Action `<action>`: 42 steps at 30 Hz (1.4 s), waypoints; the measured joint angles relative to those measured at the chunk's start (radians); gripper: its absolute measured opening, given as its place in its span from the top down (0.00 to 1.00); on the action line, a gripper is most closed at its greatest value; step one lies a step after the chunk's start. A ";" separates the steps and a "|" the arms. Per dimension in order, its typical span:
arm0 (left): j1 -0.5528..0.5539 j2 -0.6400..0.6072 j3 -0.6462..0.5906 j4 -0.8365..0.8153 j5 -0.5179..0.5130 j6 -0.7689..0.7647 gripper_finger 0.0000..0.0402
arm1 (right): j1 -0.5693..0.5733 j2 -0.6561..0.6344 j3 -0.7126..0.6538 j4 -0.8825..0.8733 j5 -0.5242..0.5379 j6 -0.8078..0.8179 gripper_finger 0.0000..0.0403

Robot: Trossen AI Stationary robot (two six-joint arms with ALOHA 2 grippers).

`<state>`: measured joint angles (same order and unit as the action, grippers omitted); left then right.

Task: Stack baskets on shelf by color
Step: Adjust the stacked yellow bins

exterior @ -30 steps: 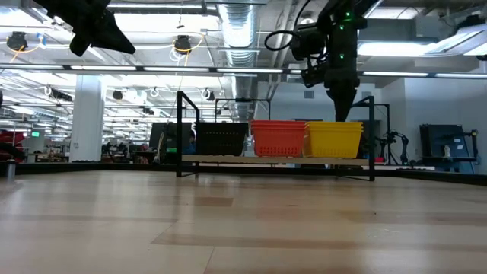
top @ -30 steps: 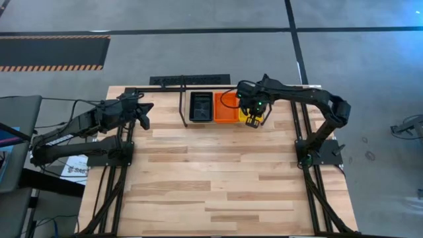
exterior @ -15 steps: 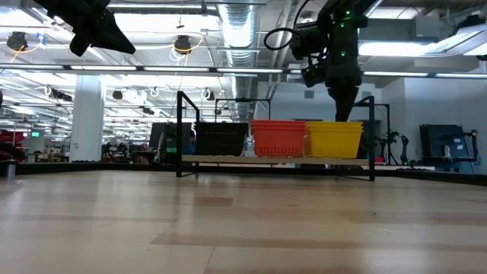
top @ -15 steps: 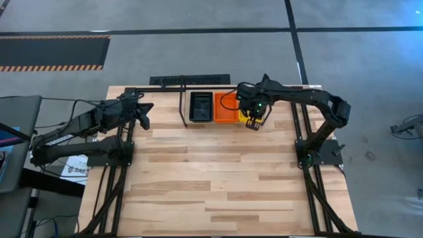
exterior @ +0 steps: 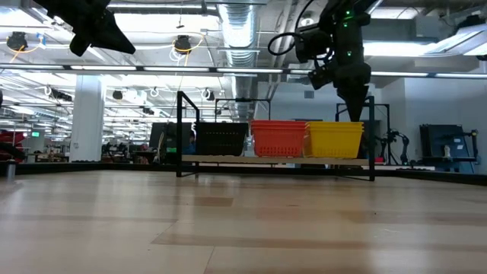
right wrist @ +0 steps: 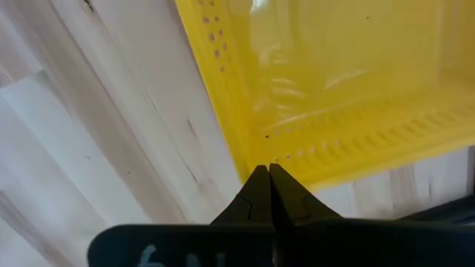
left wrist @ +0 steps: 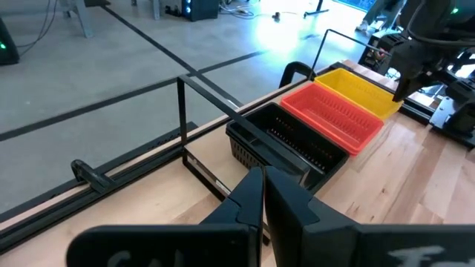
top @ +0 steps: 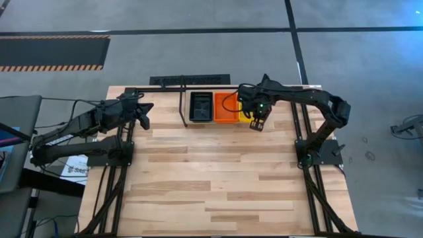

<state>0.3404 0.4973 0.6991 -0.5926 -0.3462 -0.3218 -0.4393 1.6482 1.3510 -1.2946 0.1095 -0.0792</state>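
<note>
Low view: right gripper point(exterior: 355, 103) above yellow basket point(exterior: 334, 140) | fingers closed

yellow basket point(top: 245, 116) mostly hidden under right arm point(top: 291, 98) from above, stack counts unclear

Glossy yellow plastic basket point(right wrist: 349, 81), matt pale wood table point(top: 218, 185), thin black metal shelf point(exterior: 183, 129)

You are looking down past the right gripper point(right wrist: 269, 178), whose two dark fingers point(right wrist: 256, 194) are pressed together with no gap between them. Their tips sit over the rim of a yellow basket point(right wrist: 349, 81) (its perforated wall and glossy floor fill much of the view). Beside the basket lies the pale wooden table point(right wrist: 96, 148), grain running diagonally.
</note>
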 joint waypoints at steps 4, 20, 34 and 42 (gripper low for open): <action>0.000 0.000 0.000 0.000 0.000 0.000 1.00 | 0.000 0.000 0.000 -0.013 0.001 0.000 1.00; 0.000 0.000 0.000 0.000 0.000 0.000 1.00 | -0.001 -0.008 0.001 -0.035 0.076 -0.008 1.00; 0.000 0.000 0.000 0.000 0.000 -0.001 1.00 | 0.038 -0.164 0.002 0.170 0.043 0.063 1.00; 0.000 0.000 0.000 0.000 0.000 -0.001 1.00 | 0.027 -0.067 0.002 0.251 -0.108 0.029 1.00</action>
<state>0.3403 0.4973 0.6991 -0.5923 -0.3461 -0.3229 -0.4122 1.5816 1.3525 -1.0432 0.0017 -0.0499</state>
